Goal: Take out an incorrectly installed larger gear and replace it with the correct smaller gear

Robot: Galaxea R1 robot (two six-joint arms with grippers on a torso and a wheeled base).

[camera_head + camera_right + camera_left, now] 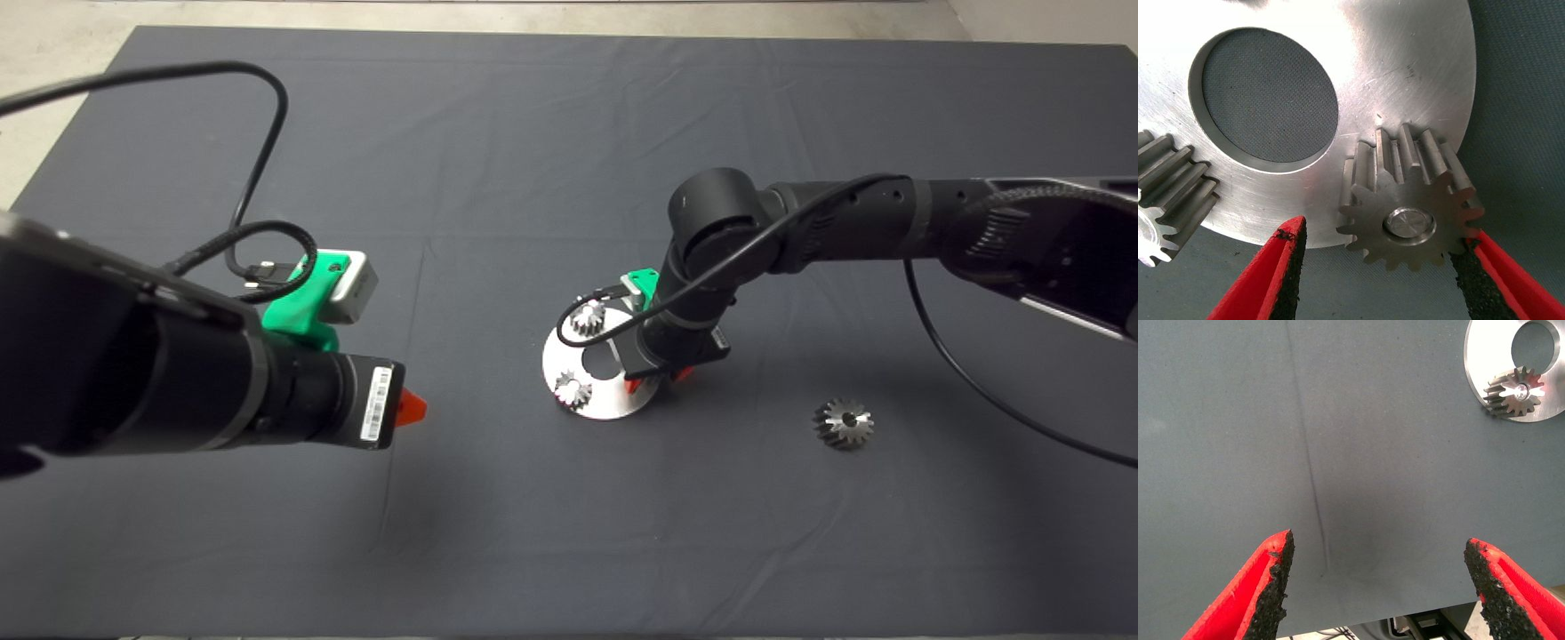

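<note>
On the dark mat (498,133), the small grey steel pinion (1410,200) sits on a pin at the round aluminium plate's (1405,73) rim, between the right gripper's (1375,273) released fingers. The wide flared dark gear (843,422) lies right, well apart. The left gripper (1375,587) hovers left, spread and holding nothing.

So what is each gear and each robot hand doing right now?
larger gear: lying loose on the mat, off the plate.
smaller gear: seated on a pin at the plate's edge.
two other small gears: on the plate.
right gripper: open around the smaller gear.
left gripper: open, empty, over bare mat.
</note>
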